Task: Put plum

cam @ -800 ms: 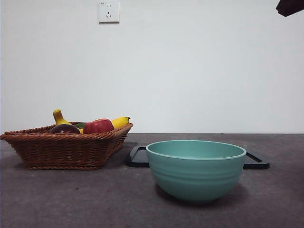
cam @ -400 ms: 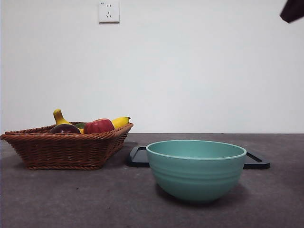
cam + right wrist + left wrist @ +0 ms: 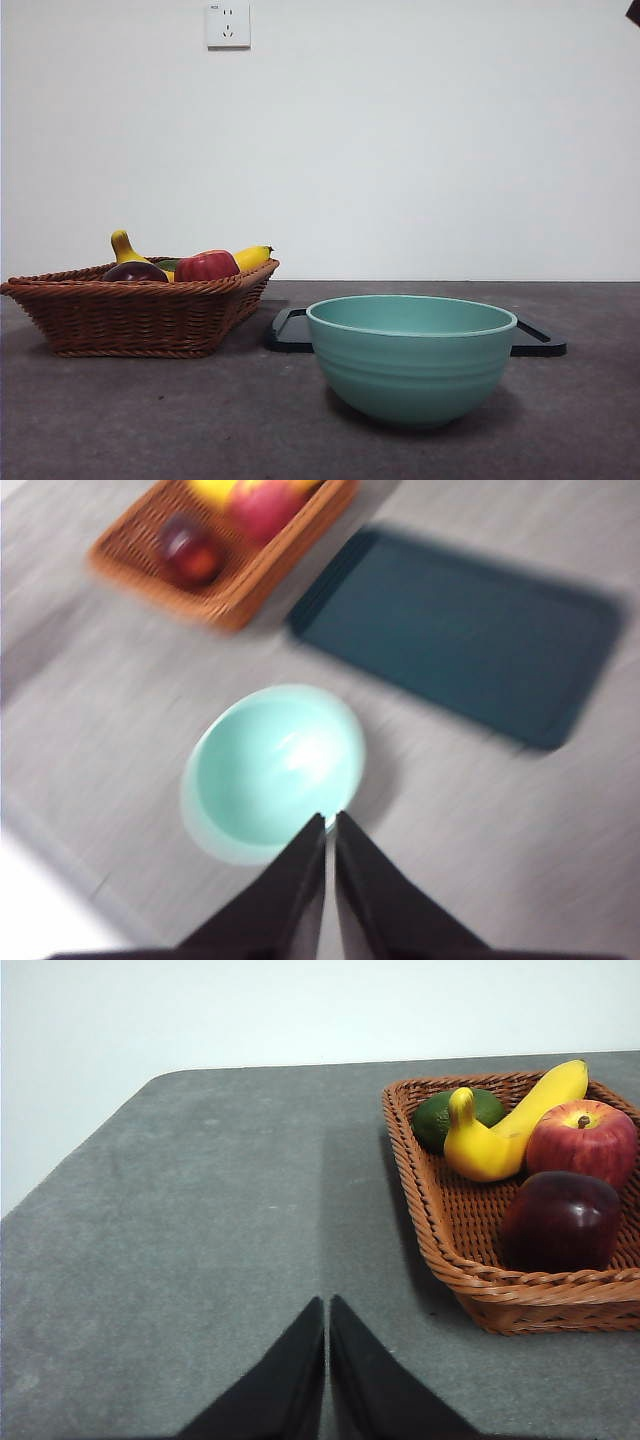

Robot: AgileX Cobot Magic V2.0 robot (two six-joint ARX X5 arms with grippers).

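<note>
While untouched — plum (image 3: 562, 1219) in basket (image 3: 480, 1285)

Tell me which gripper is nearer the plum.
Left, as far as these views show. The left gripper hangs shut over bare table just beside the basket holding the plum. The right gripper is high above the bowl, the basket further off.

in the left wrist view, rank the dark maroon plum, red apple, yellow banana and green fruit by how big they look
1. Yellow banana, longest.
2. Dark maroon plum and red apple look alike; the plum is nearer the camera, so no ranking.
3. Green fruit, smallest, partly hidden behind the banana.
</note>
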